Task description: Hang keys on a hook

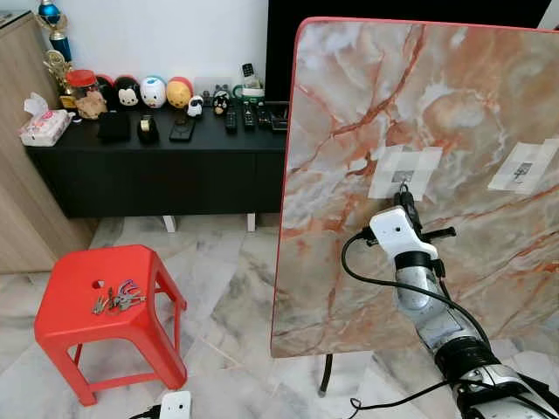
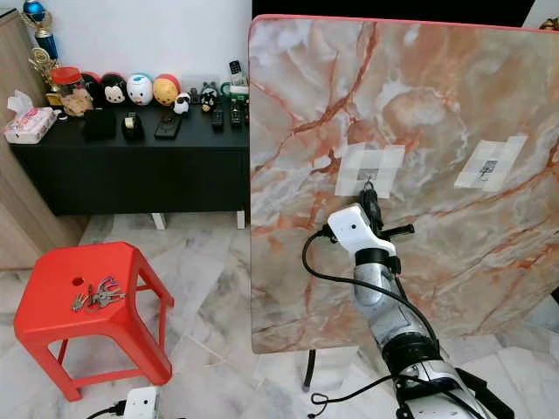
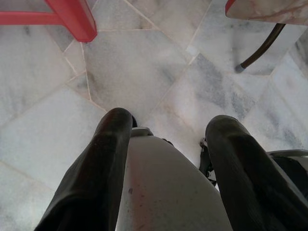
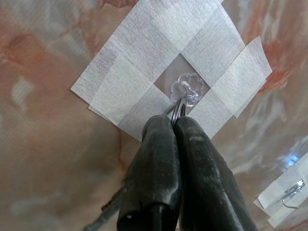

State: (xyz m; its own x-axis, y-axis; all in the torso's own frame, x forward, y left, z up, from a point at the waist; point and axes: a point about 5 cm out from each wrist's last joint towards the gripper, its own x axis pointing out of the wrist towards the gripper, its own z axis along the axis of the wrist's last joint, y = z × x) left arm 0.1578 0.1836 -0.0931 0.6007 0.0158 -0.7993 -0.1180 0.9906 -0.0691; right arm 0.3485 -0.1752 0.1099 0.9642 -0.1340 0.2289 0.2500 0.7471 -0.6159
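A marble board (image 1: 437, 105) stands upright with a clear plastic hook (image 4: 185, 90) taped to it by white strips (image 1: 403, 172). My right gripper (image 4: 175, 120) is raised against this hook and is shut on a metal key ring (image 4: 178, 108). The ring touches the hook, and a key (image 4: 103, 216) dangles below the fingers. A second bunch of keys (image 1: 116, 298) lies on top of the red stool (image 1: 79, 314) at the lower left. My left gripper (image 3: 171, 120) hangs idle over the marble floor, open and holding nothing.
A second taped hook (image 1: 522, 170) sits further right on the board. A black sideboard (image 1: 157, 166) with toys, remotes and a tissue box (image 1: 44, 128) runs along the back wall. The board's dark leg (image 1: 326, 375) stands on the floor (image 1: 227, 305).
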